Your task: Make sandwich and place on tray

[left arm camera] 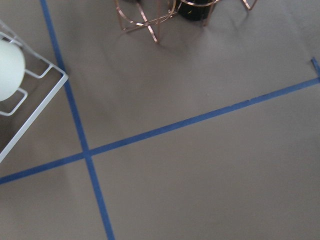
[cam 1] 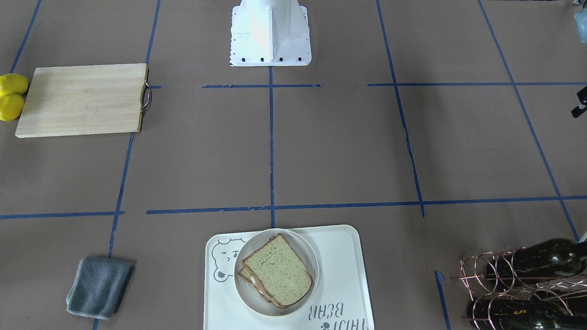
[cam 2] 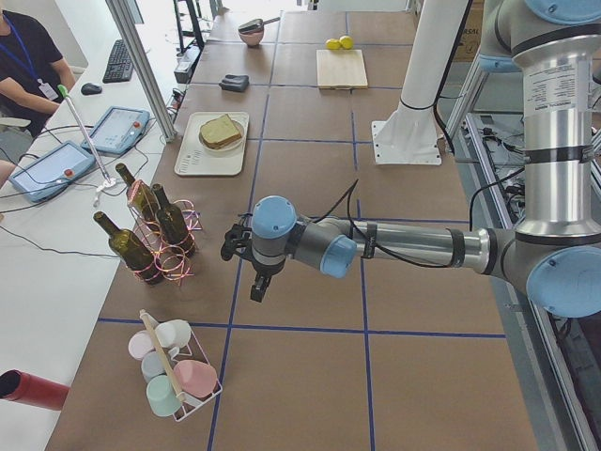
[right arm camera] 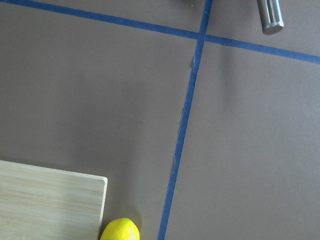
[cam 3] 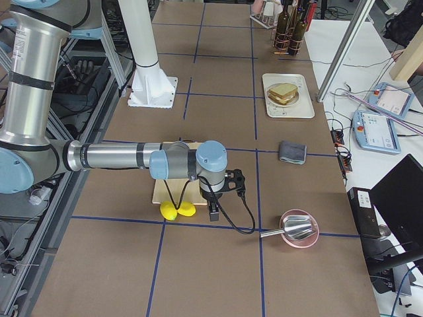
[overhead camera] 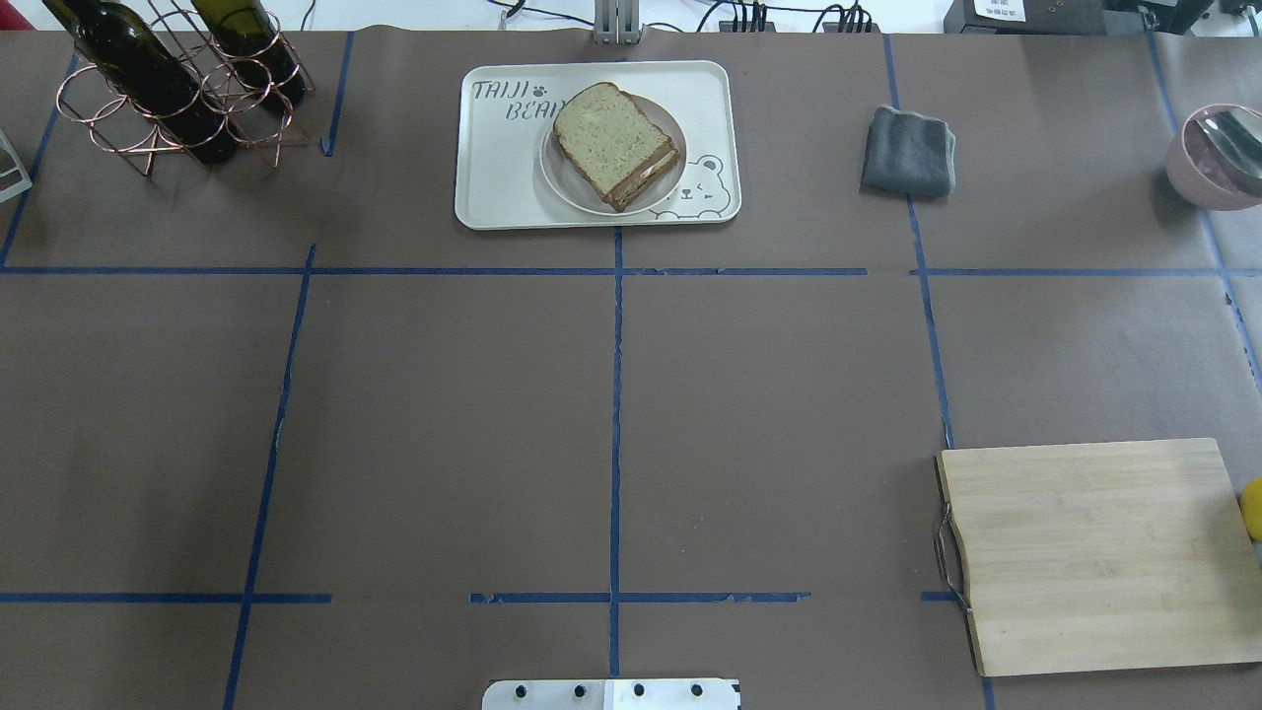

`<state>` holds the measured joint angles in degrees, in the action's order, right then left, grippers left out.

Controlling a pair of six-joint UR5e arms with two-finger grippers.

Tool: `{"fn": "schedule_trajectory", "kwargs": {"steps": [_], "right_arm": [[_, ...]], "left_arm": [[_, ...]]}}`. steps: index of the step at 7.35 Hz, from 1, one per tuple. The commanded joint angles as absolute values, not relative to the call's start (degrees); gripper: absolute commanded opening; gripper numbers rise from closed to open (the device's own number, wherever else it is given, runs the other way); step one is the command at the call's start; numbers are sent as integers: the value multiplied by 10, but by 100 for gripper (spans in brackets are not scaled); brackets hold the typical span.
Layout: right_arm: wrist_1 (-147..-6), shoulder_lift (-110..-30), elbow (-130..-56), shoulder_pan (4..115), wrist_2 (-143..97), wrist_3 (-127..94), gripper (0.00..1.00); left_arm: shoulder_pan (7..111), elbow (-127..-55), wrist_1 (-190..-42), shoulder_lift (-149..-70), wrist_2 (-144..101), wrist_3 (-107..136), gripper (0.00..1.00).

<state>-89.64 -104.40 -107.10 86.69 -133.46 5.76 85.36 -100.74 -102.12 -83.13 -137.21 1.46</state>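
Sandwich (overhead camera: 616, 143) is assembled: two bread slices stacked, a sliver of white egg showing at the edge between them. It lies on a round white plate (cam 1: 243, 284), and the plate sits on the tray (overhead camera: 503, 187), top centre of the overhead view and bottom centre of the front-facing one.

Left gripper (cam 2: 233, 248) shows mainly in the left side view, centre-left of frame, above bare table paper near the wine rack (overhead camera: 168, 99). I cannot tell whether its pincer is spread or pressed together.

Right gripper (cam 3: 211, 203) shows mainly in the right side view, mid-frame, above the table just beside the lemons (cam 3: 177, 210) at the cutting board (overhead camera: 1094, 552) end. Its pincer state I cannot tell either
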Motion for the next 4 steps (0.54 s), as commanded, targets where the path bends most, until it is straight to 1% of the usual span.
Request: {"fn": "schedule_trajectory", "kwargs": {"steps": [1, 2, 4], "right_arm": [[-923, -1032, -1073, 860, -1336, 62, 100], [-955, -1007, -1075, 861, -1335, 62, 100], [-958, -1002, -1072, 861, -1335, 62, 100]], "left_arm": [[902, -1038, -867, -840, -1369, -69, 100], [915, -1047, -823, -851, -1369, -72, 100], [933, -1064, -810, -839, -1369, -73, 100]]}}
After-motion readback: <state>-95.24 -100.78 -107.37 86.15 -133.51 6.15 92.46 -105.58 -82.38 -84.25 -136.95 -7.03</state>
